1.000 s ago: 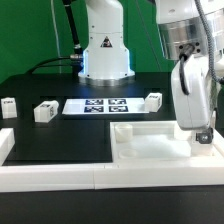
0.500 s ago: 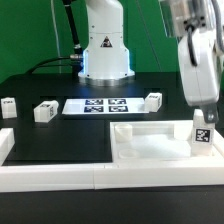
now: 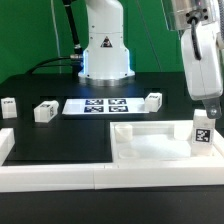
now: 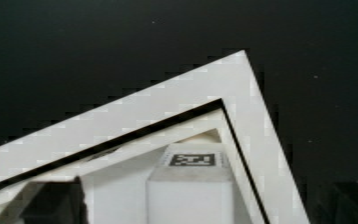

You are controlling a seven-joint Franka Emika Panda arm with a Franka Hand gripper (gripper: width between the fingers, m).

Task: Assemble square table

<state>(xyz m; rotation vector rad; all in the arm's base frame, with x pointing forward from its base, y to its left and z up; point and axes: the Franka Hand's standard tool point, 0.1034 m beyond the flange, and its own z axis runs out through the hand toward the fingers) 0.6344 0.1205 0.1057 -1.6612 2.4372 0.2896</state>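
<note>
- We are watching the claw hanging just above the upright leg, its jaws standing apart and gripping nothing.
- That leg is standing in the corner of the square top on the exterior view's right. The wrist view is looking down on its tagged end, tucked inside the corner rim.
- We are judging this leg the weak point. Whether it is sitting firmly in its socket we cannot tell, and a claw coming down off-centre or brushing it sideways risks tipping or skewing it.
- The square top, with its raised rim, is serving as the only tray here, and it is holding that one leg and nothing else we can see.
- Outside it, the edge leg, the middle leg and the back leg are lying loose on the counter, flanking the marker board.
</note>
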